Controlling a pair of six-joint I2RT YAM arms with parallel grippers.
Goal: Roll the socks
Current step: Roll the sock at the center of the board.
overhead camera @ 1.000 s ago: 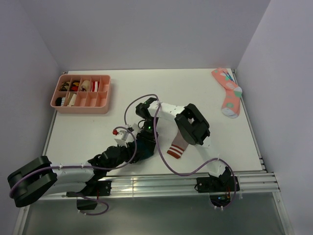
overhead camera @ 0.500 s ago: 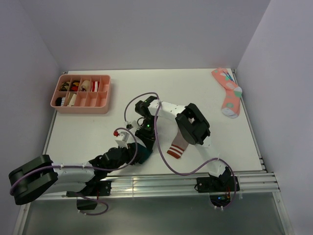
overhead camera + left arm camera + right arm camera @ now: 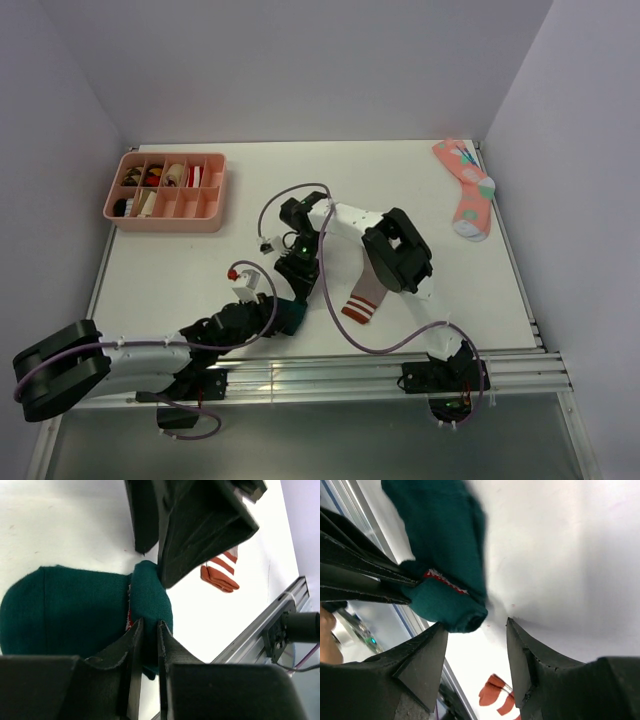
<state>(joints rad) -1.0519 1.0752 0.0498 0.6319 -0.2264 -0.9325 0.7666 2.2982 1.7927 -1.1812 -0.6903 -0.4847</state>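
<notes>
left tool (image 3: 149,625): clamped on folded end of green sock (image 3: 75,610) | green sock: on desk (image 3: 420,180), long axis aimed fold-first at brown sock (image 3: 360,300) | right tool (image 3: 476,625): spread apart over that fold | brown sock: just right of green sock

Room is tight near the front edge. The left gripper (image 3: 147,630) is pinched on a fold of the dark green knitted sock (image 3: 75,610). The right gripper (image 3: 476,627), jaws spread, hangs just beside the same fold, close to the left one's fingers. The right arm's bulky black elbow (image 3: 395,262) overhangs the upper end of the taupe-brown sock with red-and-white striped cuff (image 3: 360,300), and a looping purple cable (image 3: 380,351) runs past that sock's left side. Open white tabletop (image 3: 300,165) lies between the pink plastic compartment tray (image 3: 165,222) at far left and the coral-pink spotted sock (image 3: 465,188) at far right.
</notes>
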